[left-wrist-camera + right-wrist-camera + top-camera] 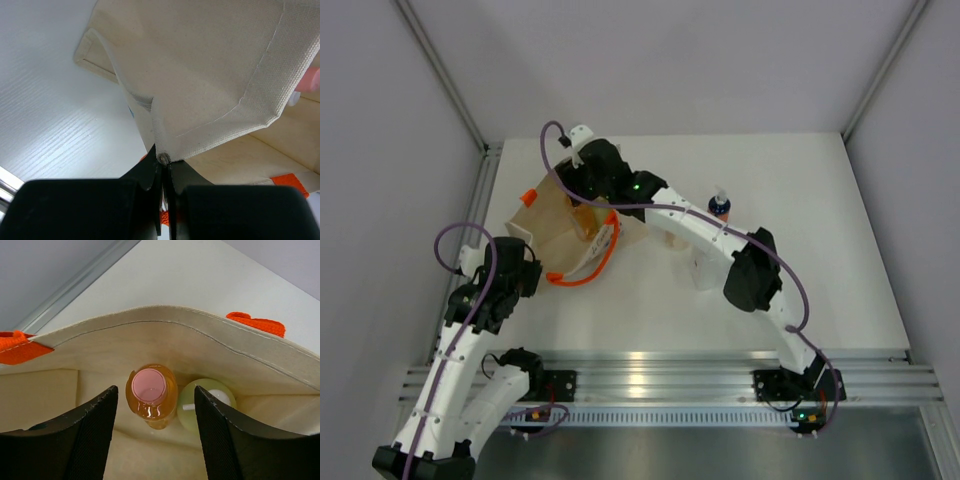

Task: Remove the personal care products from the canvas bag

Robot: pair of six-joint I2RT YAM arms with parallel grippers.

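The beige canvas bag (545,228) stands open at the table's left, orange handles out to its sides. My left gripper (164,159) is shut on the hem of the bag's rim (210,65) and holds it up. My right gripper (155,392) is open, over the bag's mouth (150,335). Between its fingers, down in the bag, stands the peach bottle with pink cap (150,390). The yellow-green bottle with white cap (205,407) stands beside it, by the right finger. The orange bottle with dark-blue top (720,208) stands on the table right of the bag.
Two pale small things (702,270) lie on the table partly under my right arm, too hidden to name. An orange handle loop (582,277) lies on the table in front of the bag. Grey walls and a metal post close the left and back sides.
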